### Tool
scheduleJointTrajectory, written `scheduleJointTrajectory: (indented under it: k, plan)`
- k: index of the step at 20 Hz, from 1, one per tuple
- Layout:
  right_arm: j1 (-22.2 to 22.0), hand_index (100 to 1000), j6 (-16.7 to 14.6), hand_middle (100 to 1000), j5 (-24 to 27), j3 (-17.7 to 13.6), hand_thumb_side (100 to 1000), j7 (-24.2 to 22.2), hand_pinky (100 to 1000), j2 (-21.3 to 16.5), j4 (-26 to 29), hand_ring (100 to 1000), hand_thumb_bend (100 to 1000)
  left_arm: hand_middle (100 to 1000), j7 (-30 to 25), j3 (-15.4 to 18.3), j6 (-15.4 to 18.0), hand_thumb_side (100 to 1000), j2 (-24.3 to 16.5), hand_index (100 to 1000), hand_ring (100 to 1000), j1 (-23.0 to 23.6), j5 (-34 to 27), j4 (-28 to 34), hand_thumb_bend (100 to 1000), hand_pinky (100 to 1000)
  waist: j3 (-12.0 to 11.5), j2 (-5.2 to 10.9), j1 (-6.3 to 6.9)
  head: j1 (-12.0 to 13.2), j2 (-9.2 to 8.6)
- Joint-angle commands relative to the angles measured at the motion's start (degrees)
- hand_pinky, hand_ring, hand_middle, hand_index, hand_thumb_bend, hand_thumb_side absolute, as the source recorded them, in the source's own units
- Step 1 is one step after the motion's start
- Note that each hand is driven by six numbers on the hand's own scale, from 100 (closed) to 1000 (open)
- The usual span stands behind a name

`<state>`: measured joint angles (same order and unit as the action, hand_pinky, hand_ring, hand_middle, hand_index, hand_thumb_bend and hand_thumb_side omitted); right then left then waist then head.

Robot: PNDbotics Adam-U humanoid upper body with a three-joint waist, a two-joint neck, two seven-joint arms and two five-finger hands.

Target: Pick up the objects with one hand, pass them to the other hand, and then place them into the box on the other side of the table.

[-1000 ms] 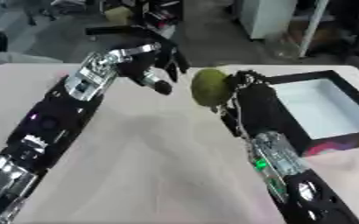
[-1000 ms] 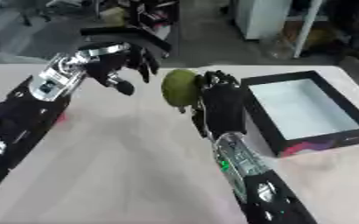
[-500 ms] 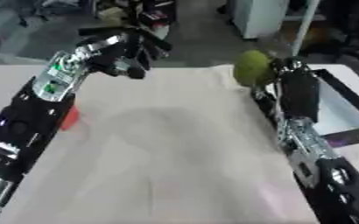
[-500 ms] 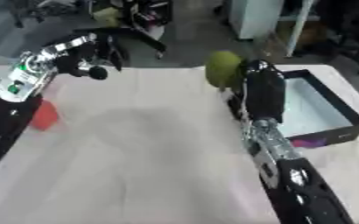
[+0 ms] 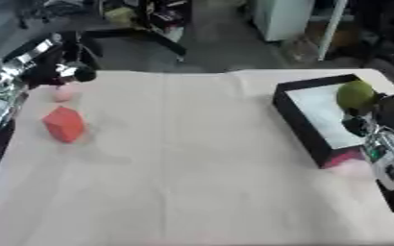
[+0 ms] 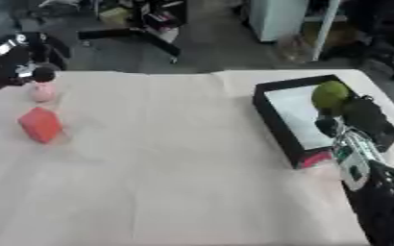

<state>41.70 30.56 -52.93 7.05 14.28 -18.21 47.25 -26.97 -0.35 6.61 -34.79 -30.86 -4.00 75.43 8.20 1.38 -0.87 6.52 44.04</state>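
**Green fruit held over the box**

Your right hand (image 6: 360, 115) has its fingers curled round the green fruit (image 6: 330, 95), holding it above the box (image 6: 277, 120). Well left of the box lie a red block (image 5: 64, 123) and a pink ball (image 5: 63, 94). Your left hand (image 5: 53, 72) hovers by the ball; you cannot tell its finger state.

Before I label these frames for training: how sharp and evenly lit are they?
Left eye view: soft all over; the right hand with the green fruit is smeared, and the red block casts hardly any shadow. Right eye view: equally soft; the left hand is a dark blur, no glare on the box.
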Motion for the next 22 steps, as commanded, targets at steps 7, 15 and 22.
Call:
scheduleJointTrajectory:
  k: [7, 15, 22]
  plan:
    - [5.3, 955, -3.7, 793, -23.3, -3.5, 491, -17.0, 862, -7.5, 4.5, 819, 590, 604, 0.1, 3.2, 0.8, 531, -3.6, 706, 544, 0.9, 5.7, -0.9, 945, 684, -0.3, 0.40, -0.26, 1.5, 0.07]
    - [-7.5, 962, -10.8, 681, -25.0, -5.0, 338, -15.2, 691, -7.5, 37.7, 774, 235, 717, 3.2, 4.4, 9.5, 461, -8.5, 797, 697, -1.5, 25.2, -6.6, 821, 801, 0.7, 0.08, -0.03, 12.2, 0.07]
    - [-15.6, 966, -13.7, 655, -18.4, -3.7, 348, -13.3, 651, -5.6, 47.1, 762, 166, 759, 3.3, -1.6, 23.1, 344, -11.1, 849, 775, -11.2, 49.3, -25.4, 616, 871, 2.3, 0.29, 0.31, 16.3, 0.07]
